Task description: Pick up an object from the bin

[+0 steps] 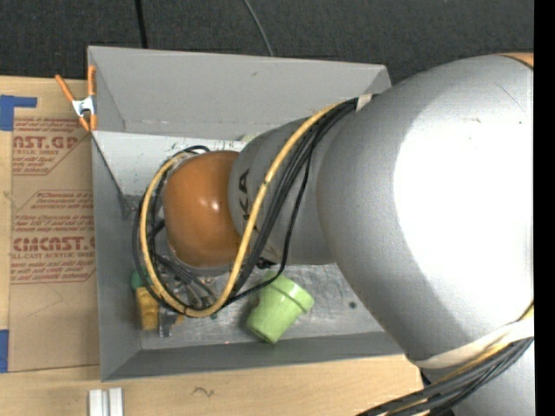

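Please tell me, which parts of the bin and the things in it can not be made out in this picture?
- Most of the floor of the bin, camera view: covered by the arm and its orange cover; what lies beneath cannot be told.
- Small yellow and green thing, lower left corner: partly behind the cables, too small to name.

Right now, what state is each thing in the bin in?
Light green cup: lying on its side on the bin floor, near the lower wall.
Small yellow piece: resting in the lower-left corner, beside the cables.
Arm: reaching down into the bin, orange wrist cover low over the left half.
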Robot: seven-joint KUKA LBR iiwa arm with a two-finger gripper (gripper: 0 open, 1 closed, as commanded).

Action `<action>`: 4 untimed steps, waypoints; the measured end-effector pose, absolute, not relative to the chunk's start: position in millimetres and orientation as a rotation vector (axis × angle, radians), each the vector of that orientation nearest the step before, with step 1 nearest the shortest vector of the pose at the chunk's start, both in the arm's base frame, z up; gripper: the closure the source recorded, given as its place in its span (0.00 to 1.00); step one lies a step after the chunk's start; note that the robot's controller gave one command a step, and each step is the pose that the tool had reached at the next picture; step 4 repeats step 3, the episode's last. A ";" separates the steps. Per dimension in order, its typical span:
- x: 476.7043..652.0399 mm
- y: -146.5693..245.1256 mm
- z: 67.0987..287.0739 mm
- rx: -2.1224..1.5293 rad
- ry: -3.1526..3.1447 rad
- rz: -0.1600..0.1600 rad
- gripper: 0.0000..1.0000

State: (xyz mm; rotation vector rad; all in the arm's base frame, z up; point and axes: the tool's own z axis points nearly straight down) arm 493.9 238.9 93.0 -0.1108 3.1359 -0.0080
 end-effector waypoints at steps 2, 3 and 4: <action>491.8 241.5 108.3 -0.117 3.139 -0.002 1.00; 491.8 241.8 114.6 -0.117 3.139 -0.001 1.00; 491.8 241.8 114.6 -0.117 3.139 -0.001 1.00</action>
